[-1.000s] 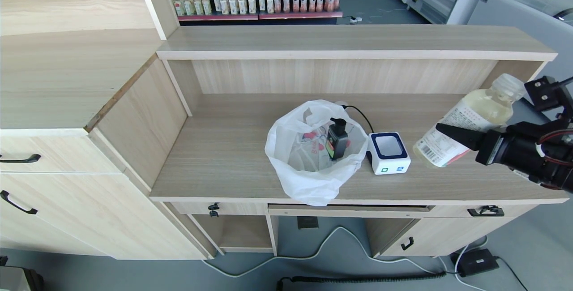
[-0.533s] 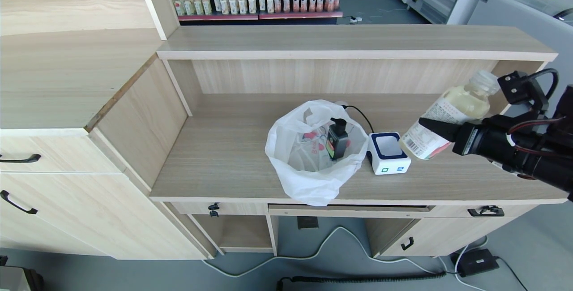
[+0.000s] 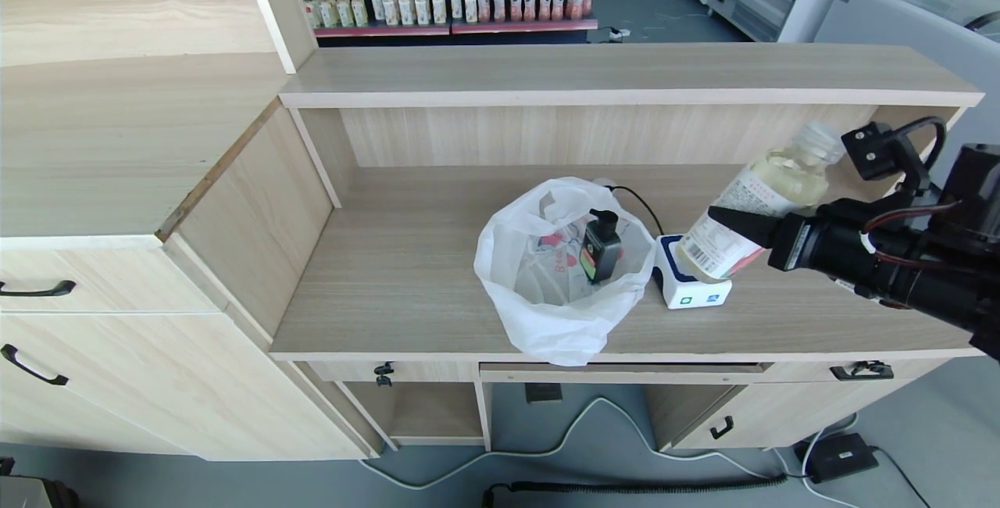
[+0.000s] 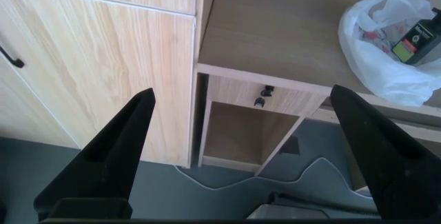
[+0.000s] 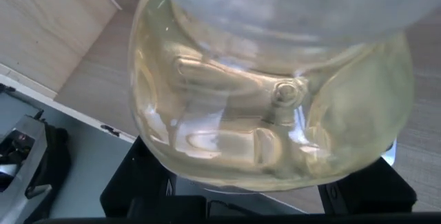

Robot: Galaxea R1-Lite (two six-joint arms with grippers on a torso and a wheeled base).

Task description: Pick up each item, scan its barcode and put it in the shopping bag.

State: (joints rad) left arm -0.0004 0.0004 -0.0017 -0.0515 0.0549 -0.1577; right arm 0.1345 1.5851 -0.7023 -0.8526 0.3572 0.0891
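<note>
My right gripper (image 3: pixel 742 228) is shut on a clear bottle of pale yellow liquid (image 3: pixel 750 207) with a white label. The bottle is tilted, its base hanging just over the white barcode scanner (image 3: pixel 691 291) on the counter. In the right wrist view the bottle (image 5: pixel 275 107) sits close against the lens. Left of the scanner stands the open white shopping bag (image 3: pixel 558 273), with a dark pump bottle (image 3: pixel 600 248) upright inside it. My left gripper (image 4: pixel 255 148) is open, raised in front of the furniture, with the bag (image 4: pixel 386 41) farther off.
The wooden counter (image 3: pixel 406 273) has a raised back shelf (image 3: pixel 625 70) over it and a tall cabinet (image 3: pixel 117 141) at the left. A black cable (image 3: pixel 637 199) runs behind the scanner. Drawers and cables lie below the counter.
My right arm has carried the bottle leftward, from beyond the scanner's right side to over the scanner. The head view has shifted slightly.
</note>
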